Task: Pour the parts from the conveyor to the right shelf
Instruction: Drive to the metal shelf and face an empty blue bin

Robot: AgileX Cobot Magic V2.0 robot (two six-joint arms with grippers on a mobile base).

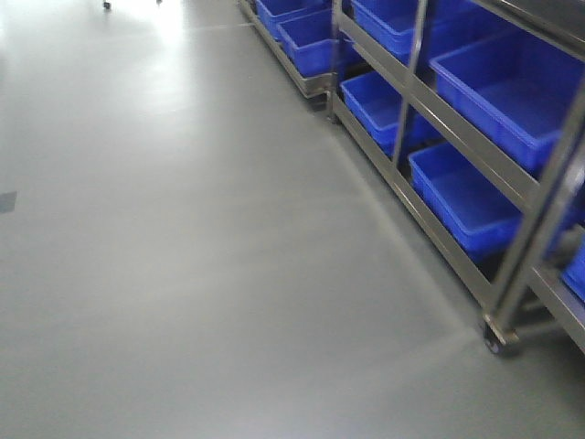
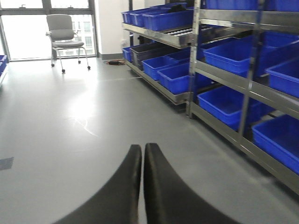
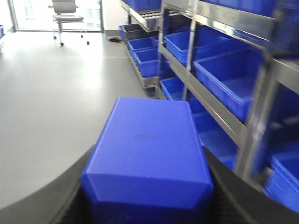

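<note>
- Grey, glossy floor fills most of the room, smooth and bare, with a bright patch of glare on it out from the far end of the rack.
- The rack is a shiny steel frame running along the floor's right side, with its nearest corner resting on a small caster.
- Large blue bins sit on every tier of the rack, and a rail of small rollers shows on its far upper level.
- Beyond the rack's far end, tall windows let in daylight, and a grey wheeled chair stands in front of them.
- The block is bright blue plastic, boxy, with a flat matte top and bevelled near corners; a faint mark sits at the centre of its top.
- It is off the floor, out in front of the rack, just left of the bins.
- The right fingers are clamped on the block, one dark pad on each side.
- The left fingers are pressed together with nothing between them, over the floor to the left of the rack.
</note>
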